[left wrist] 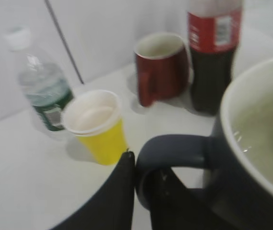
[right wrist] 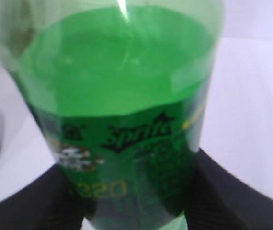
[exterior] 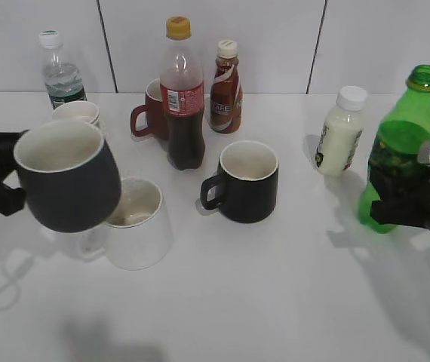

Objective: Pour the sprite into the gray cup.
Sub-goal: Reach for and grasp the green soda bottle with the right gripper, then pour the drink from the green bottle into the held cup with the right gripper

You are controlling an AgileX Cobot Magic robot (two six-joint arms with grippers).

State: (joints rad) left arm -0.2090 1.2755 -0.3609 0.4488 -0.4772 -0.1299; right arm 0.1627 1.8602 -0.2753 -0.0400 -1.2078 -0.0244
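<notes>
— While my left claw is clenched on the handle of the gray cup, I hold that cup in the air at the left of the worktop, tipped a little, above the white mug. Its cream inside looks empty to me.

— And the sprite?

— Far right, capped, leaning slightly. My right claw is grasping it around the label, fingers on both sides of the body. Whether the base rests on the worktop or is just off it, I cannot tell.

— So the two are well apart. What makes the pour go well?

— Bring them together over bare worktop, I think — in front of the black mug, away from the cola bottle and the small white bottle. I would level the cup first, mouth up, and hold it steady rather than chase the stream.

— The bottle looks rather full.

— It does, the liquid stands above the label, so a slight tilt should be enough. I would set the neck just over the near rim and tilt slowly; a fast tip would likely glug and splash. My grip sits low on a tall bottle, so any swing at the neck is magnified — slow wrist, no jerks.
</notes>
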